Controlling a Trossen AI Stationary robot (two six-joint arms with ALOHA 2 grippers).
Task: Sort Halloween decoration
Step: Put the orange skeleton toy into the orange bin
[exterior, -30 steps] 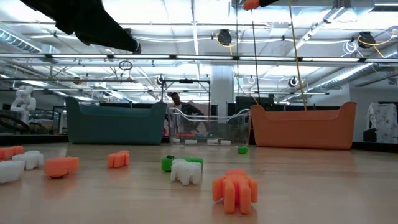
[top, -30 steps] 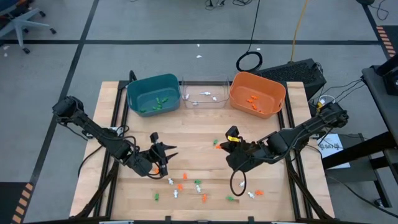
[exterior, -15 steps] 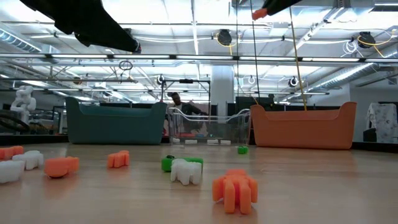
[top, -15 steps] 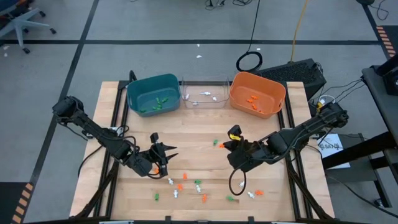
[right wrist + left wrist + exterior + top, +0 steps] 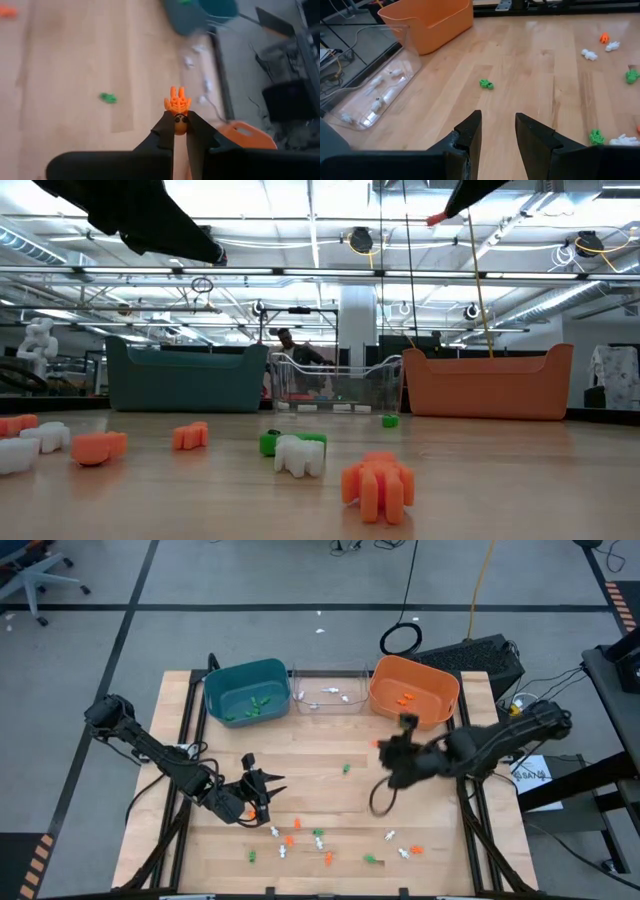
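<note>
The Halloween decoration is several tiny orange, green and white trinkets (image 5: pixel 300 838) strewn over the near half of the wooden table, plus one green one (image 5: pixel 346 768) lying farther in. My right gripper (image 5: pixel 178 120) hangs blurred above the table's right half, near the orange bin (image 5: pixel 413 690). It is shut on an orange trinket (image 5: pixel 378 744). My left gripper (image 5: pixel 272 780) hovers over the left half, open, with nothing between its fingers (image 5: pixel 470 132). Trinkets also lie in the teal bin (image 5: pixel 247 690) and the clear bin (image 5: pixel 328 692). My right gripper pinches the orange trinket's rounded end (image 5: pixel 178 126) between its two fingertips. The ribbed end (image 5: pixel 177 104) sticks out past the tips. The fingers slant downward. The trinket (image 5: pixel 437 219) is lifted well clear of the table.
The three bins stand side by side along the far edge. A green trinket (image 5: pixel 486 84) lies on bare wood ahead of my left gripper. Close to the low camera lie orange (image 5: pixel 378 483), white (image 5: pixel 298 455) and green (image 5: pixel 268 442) trinkets. The table's middle is bare wood.
My right gripper has carried the orange trinket up and toward the table's far right, toward the orange bin, rolling about its own axis on the way. It has stayed shut on the trinket.
</note>
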